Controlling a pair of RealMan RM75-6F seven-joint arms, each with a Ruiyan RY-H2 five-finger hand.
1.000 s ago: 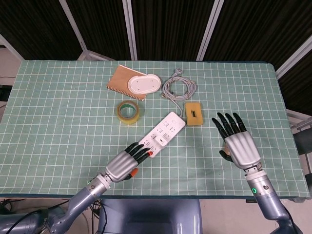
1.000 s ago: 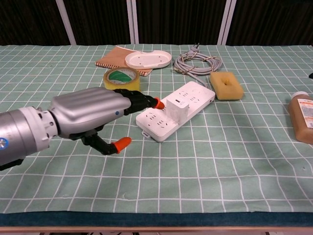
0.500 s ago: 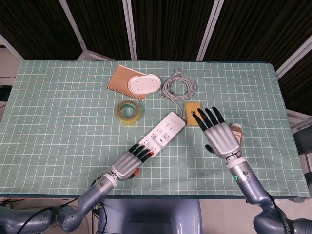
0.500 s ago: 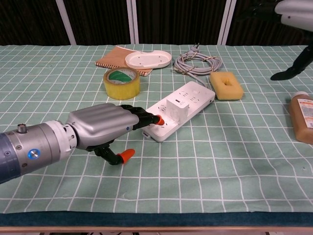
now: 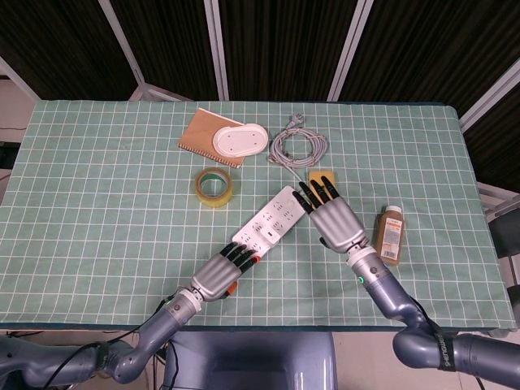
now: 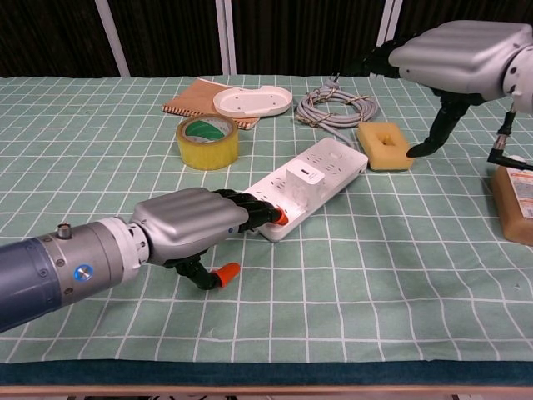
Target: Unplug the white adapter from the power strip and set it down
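The white power strip lies diagonally at mid-table. The white adapter stands plugged in near its middle. My left hand lies flat at the strip's near end, its orange index fingertip touching that end, just short of the adapter, and it holds nothing. My right hand hovers open with its fingers spread beside the strip's far end, above the table and apart from the adapter.
A yellow sponge sits by the strip's far end, partly under my right hand. A brown bottle lies to the right. A tape roll, a notebook with a white dish and a coiled cable lie behind.
My right hand has swung left from the table's right side to the strip's far end. My left hand has lowered onto the strip's near end.
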